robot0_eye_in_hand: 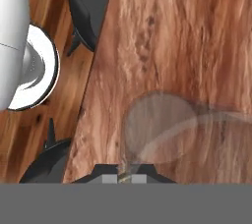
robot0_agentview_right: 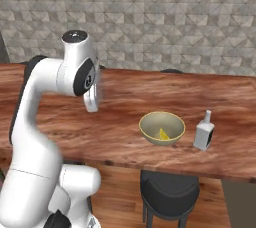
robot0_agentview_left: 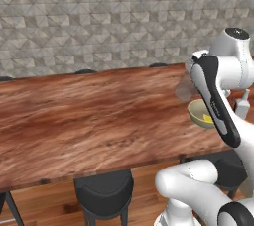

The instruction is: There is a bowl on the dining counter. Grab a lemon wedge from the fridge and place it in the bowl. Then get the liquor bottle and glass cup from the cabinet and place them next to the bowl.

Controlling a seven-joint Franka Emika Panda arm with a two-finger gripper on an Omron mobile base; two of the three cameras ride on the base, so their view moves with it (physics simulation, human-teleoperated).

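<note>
One transparent glass cup (robot0_eye_in_hand: 160,127) hangs from the tool (robot0_eye_in_hand: 124,178), which is pinched almost completely shut on the cup's thin rim. In the hand view the cup shows as a faint, see-through round shape just above the tool's dark tips, with the wood grain of the surface (robot0_eye_in_hand: 187,31) visible straight through it. In the left base view the cup (robot0_agentview_left: 185,88) is a pale smudge at nine o'clock from the arm's wrist, above the far half of the surface (robot0_agentview_left: 74,116).

On that same wooden surface, in the right base view, sits an olive-yellow bowl (robot0_agentview_right: 161,127) with a yellow lemon wedge (robot0_agentview_right: 163,134) inside it. A small liquor bottle (robot0_agentview_right: 204,131) stands upright at three o'clock from the bowl, close beside it but apart. The cup (robot0_agentview_right: 96,92) and the tool holding it are at about ten o'clock from the bowl, well apart from it. Dark round stools (robot0_agentview_right: 169,190) stand below the near edge.

As a judgement: the cup is light, rigid, smooth and breakable. A grip on one wall of the rim is narrow, so the cup can swing or slip if moved sharply. It probably needs a slow, level carry and a gentle set-down on open wood beside the bowl, with room kept from the bottle so nothing is knocked.
</note>
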